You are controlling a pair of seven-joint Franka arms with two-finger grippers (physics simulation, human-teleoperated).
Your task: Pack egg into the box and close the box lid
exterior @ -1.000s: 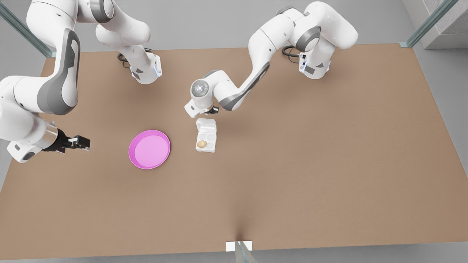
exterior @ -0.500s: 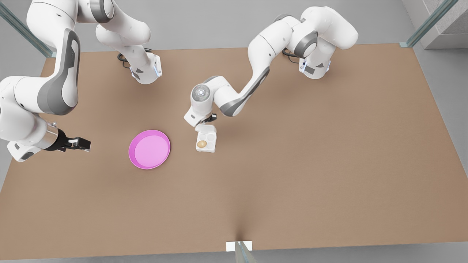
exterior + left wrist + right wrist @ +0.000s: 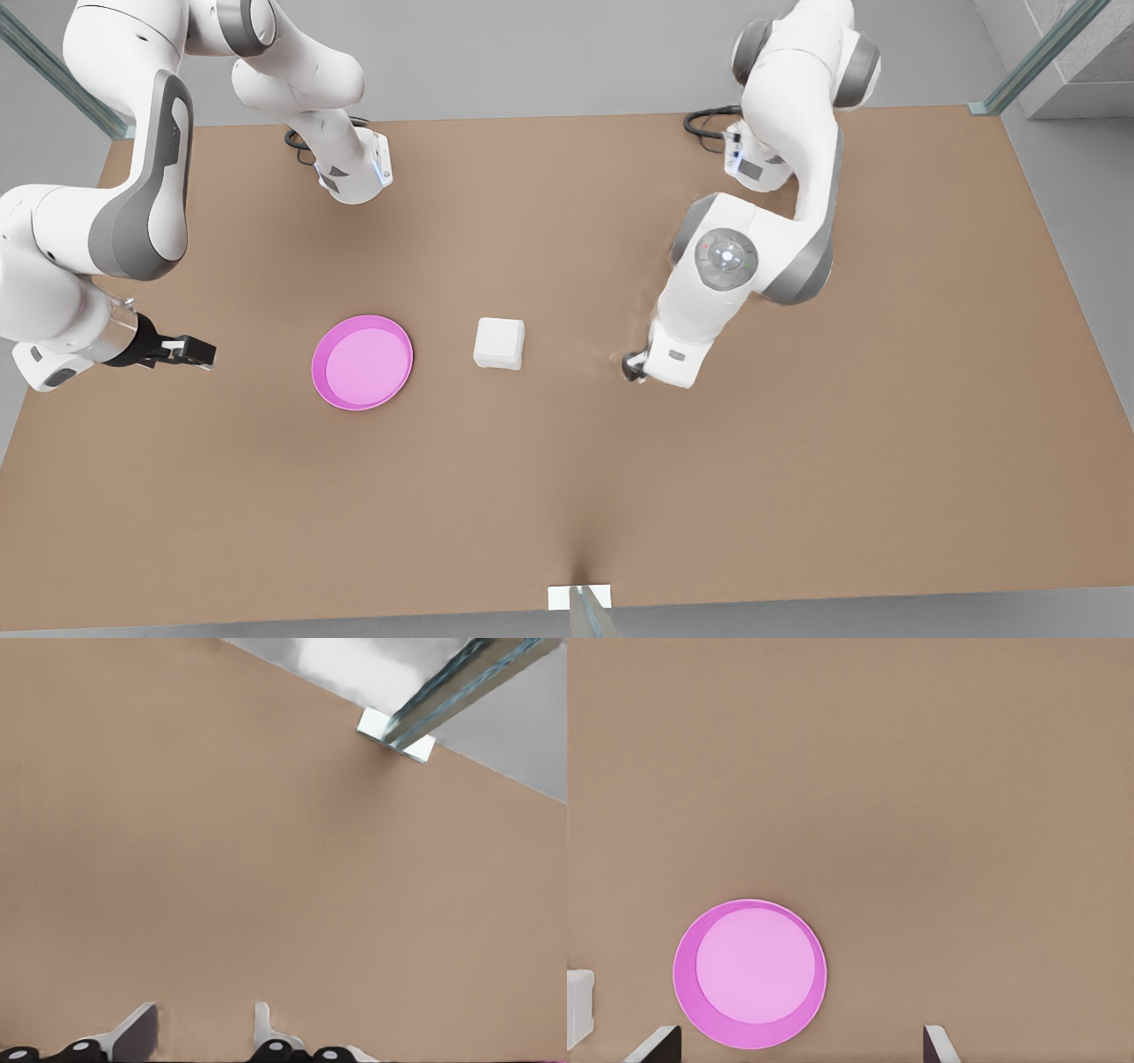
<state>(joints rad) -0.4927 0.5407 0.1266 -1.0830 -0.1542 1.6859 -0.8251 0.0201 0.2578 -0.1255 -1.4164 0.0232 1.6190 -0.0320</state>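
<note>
The white box (image 3: 500, 344) sits mid-table with its lid (image 3: 500, 338) folded down flat over the tray. The egg is hidden under the lid. My left gripper (image 3: 631, 365) hangs high over the table, well off to the front view's right of the box. In the left wrist view its fingers (image 3: 205, 1010) stand apart over bare tabletop, open with nothing between them. My right gripper (image 3: 202, 353) waits beyond the pink plate at the front view's left, open and empty (image 3: 800, 1032). An edge of the box (image 3: 576, 1005) shows in the right wrist view.
A round pink plate (image 3: 361, 361) (image 3: 749, 973) lies empty between the box and my right gripper. A white bracket with a glass strut (image 3: 580, 596) (image 3: 396, 735) marks the table's near edge. Both arm bases stand at the back edge.
The lid went from lying open, to half raised, to shut over the egg. My left arm swung from behind the box to the front view's right. My right gripper barely shifted.
</note>
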